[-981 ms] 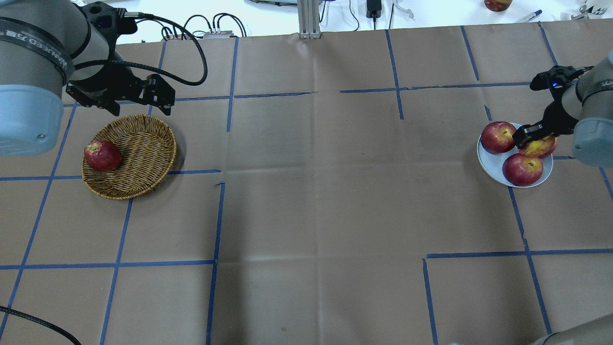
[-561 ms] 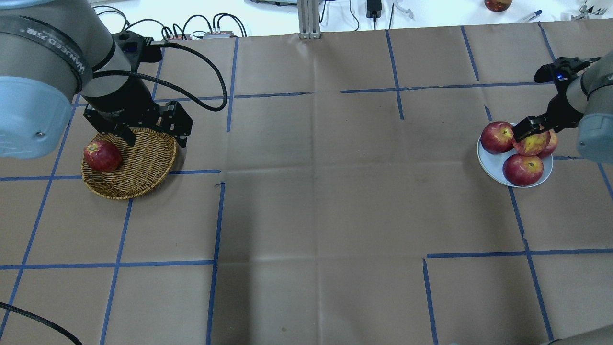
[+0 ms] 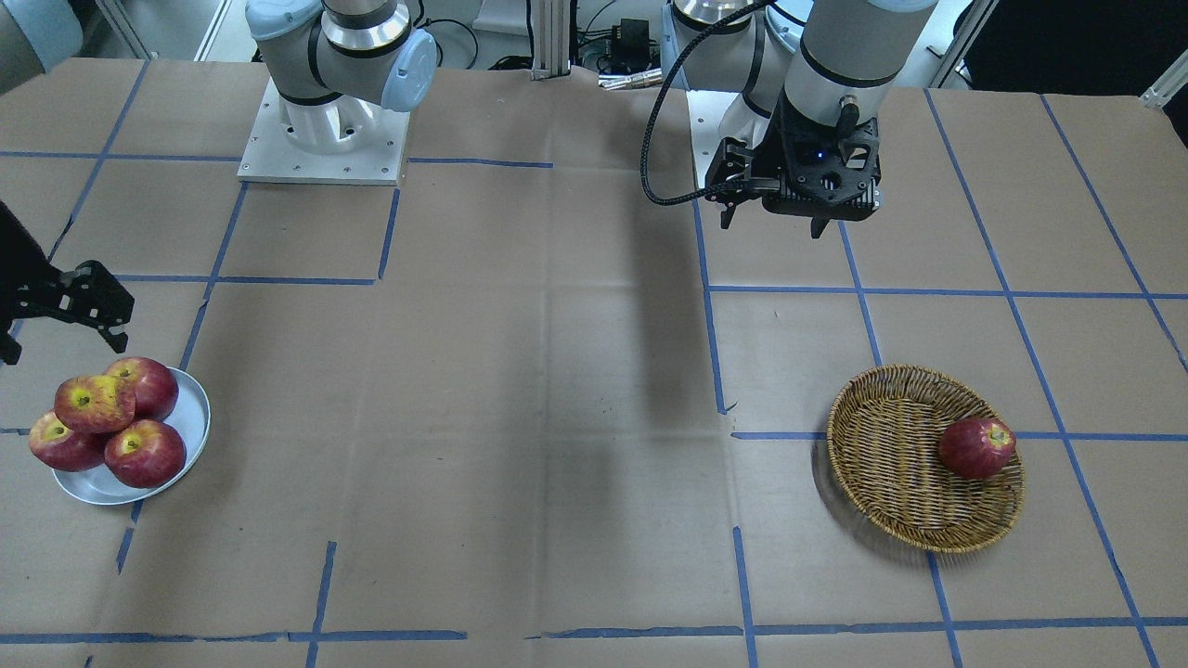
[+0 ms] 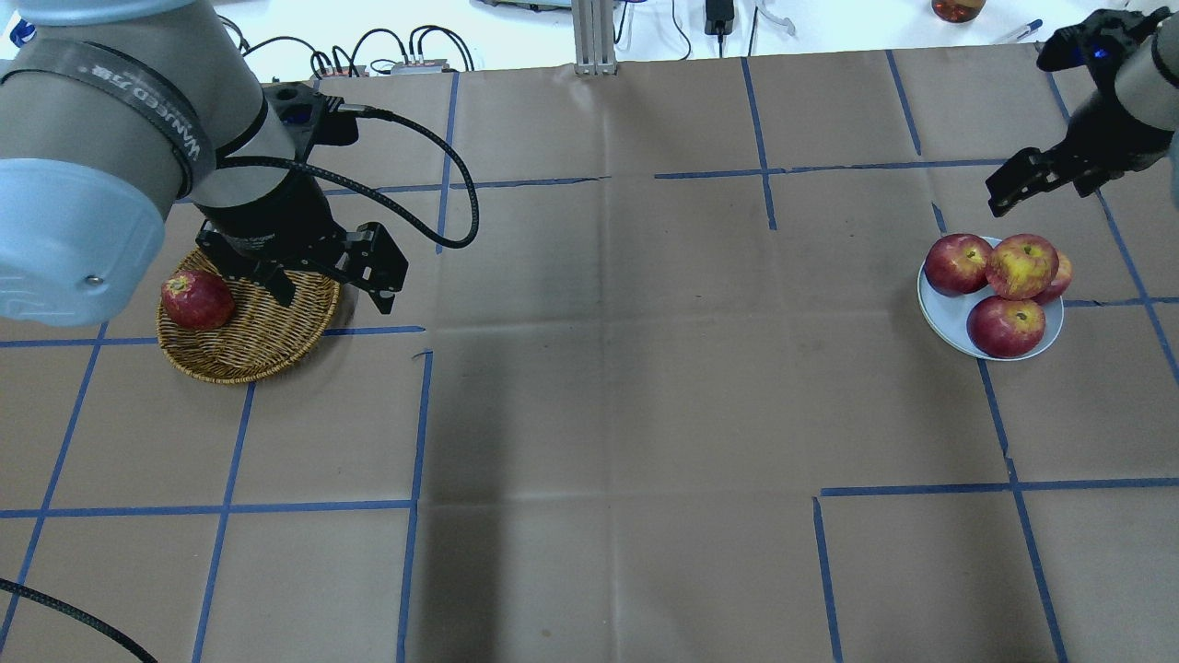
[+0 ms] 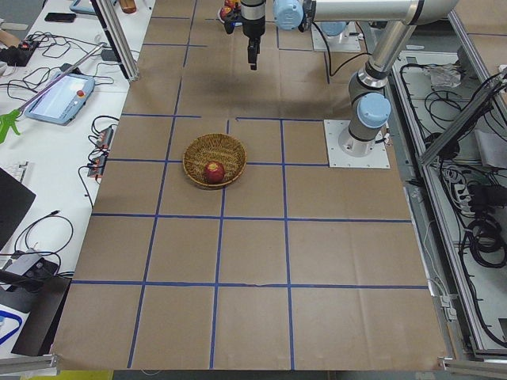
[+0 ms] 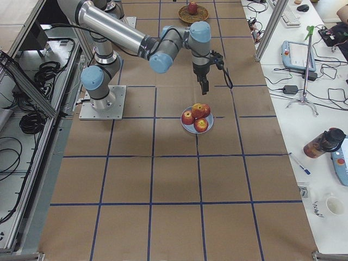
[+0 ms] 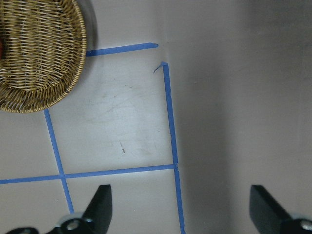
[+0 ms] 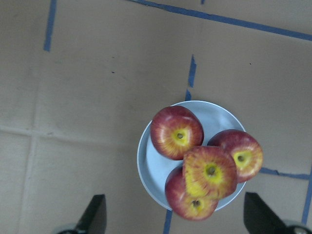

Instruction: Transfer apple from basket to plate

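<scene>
The pale streaky apple rests on top of three deeper-red apples on the white plate at the right; it also shows in the front view and the right wrist view. My right gripper is open and empty, raised beyond the plate. The wicker basket at the left holds one dark red apple. My left gripper is open and empty, high over the basket's right edge.
The table is brown paper with blue tape lines. The left arm's black cable loops beside the basket. Cables and a metal post lie along the far edge.
My right gripper has let go of the pale apple on the pile and pulled up and away. My left arm has moved from behind the basket to over its right side.
</scene>
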Robot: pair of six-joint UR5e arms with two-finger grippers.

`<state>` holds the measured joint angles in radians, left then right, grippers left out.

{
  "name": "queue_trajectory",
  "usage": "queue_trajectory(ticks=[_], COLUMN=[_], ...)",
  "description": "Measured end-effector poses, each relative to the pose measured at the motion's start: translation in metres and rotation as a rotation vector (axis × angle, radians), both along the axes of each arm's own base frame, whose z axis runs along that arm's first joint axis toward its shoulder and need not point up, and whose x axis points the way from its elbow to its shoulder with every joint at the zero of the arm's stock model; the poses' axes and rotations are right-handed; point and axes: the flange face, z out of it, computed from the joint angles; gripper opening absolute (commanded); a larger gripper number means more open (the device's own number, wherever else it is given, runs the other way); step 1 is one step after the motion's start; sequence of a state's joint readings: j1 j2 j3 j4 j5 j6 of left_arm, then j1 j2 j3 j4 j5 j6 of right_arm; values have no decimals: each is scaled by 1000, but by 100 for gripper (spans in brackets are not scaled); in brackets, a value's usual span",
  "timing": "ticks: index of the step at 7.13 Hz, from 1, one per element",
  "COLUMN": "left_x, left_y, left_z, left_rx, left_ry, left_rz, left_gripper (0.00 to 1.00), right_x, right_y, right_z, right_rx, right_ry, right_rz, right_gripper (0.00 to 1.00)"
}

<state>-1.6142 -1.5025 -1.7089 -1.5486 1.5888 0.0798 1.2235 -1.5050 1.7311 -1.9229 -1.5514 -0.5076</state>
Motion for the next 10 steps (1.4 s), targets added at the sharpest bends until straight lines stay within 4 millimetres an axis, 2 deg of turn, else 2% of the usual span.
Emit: queue_trajectory(ticks=[1,2,3,4,5,6,8,10], left_x=[-1,-1,-1,-1,-2,-2,-3,-4], left_y=[1,1,2,2,5,9,10,4], left_z=[1,4,7,9,12,11,13,18], left_rx=[-12,-21,-28,-34,-39,-39,-50,-81], left_ry=[4,3,-1,1,6,9,23,29], left_rz=[-3,-5,-8,-9,-7,-3,-8,0], left_gripper=[99,99,99,99,99,99,99,99], right_x=[38,80,124,155,170,175,177,177], right_y=[11,22,32,41,46,48,47,46], right_z=[20,31,36,40,43,48,59,61], right_rx=[29,50,68,77,81,81,76,88], right_ry=[-15,-25,-32,-35,-37,-37,-37,-36], right_rz=[-31,-38,-32,-32,-29,-28,-27,-29], right_gripper=[100,100,100,100,100,100,100,100])
